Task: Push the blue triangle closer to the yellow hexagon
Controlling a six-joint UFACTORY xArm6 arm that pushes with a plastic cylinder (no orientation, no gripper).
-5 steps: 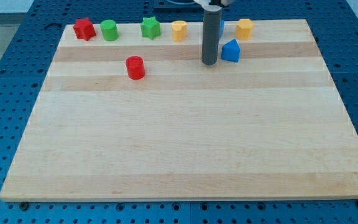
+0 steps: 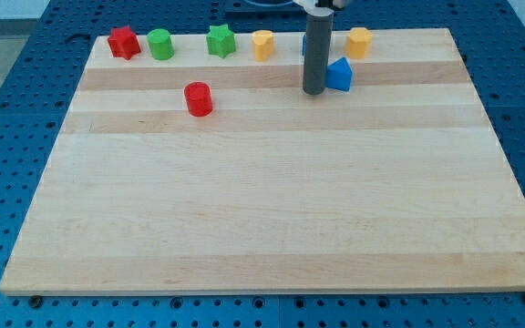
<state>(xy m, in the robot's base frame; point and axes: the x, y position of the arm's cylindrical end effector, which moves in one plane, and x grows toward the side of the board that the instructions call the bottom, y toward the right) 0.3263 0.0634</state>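
The blue triangle (image 2: 340,75) lies near the view's top, right of centre, on the wooden board (image 2: 262,210). The yellow hexagon (image 2: 359,42) sits just above and to the right of it, by the board's top edge, with a small gap between them. My tip (image 2: 314,92) rests on the board right against the triangle's left side, at its lower left corner. The dark rod rises straight up from there and hides most of another blue block (image 2: 303,42) behind it.
Along the top edge, from the view's left, stand a red star (image 2: 124,42), a green cylinder (image 2: 159,44), a green star (image 2: 221,40) and a yellow block (image 2: 262,45). A red cylinder (image 2: 198,98) sits lower left of them.
My tip has slid a little to the view's right, closing the gap to the blue triangle's left side. The triangle has barely moved, if at all.
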